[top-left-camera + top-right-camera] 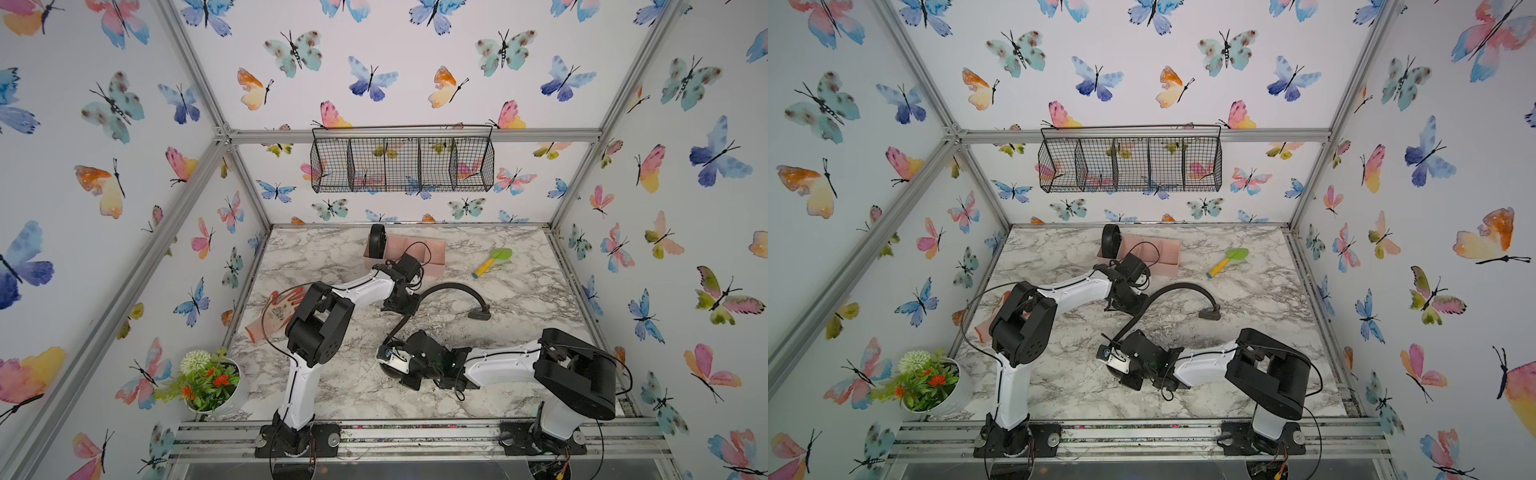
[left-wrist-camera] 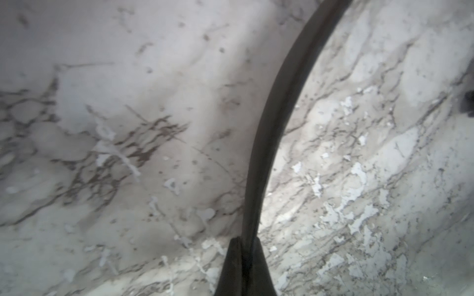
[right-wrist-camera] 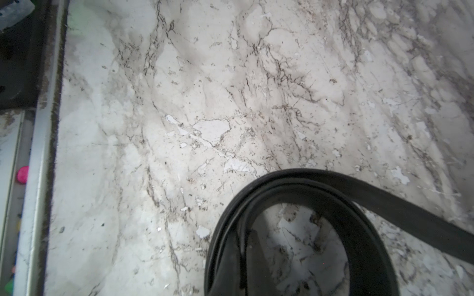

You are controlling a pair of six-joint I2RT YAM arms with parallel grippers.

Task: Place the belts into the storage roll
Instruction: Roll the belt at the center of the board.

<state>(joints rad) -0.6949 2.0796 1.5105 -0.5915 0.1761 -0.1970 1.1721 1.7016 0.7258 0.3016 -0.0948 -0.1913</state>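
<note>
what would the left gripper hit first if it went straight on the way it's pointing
Most likely the bare marble tabletop. The left gripper, jaws shut on the belt, tilts down toward it, and only the belt's own curve runs ahead. Depth is unclear.

This is a robot test cell. Aluminium framing [image 1: 270,136] holds butterfly-papered panels [image 1: 415,95] around a marble-patterned tabletop [image 1: 519,291], with arm bases [image 1: 297,440] bolted to a rail [image 1: 415,436].
</note>
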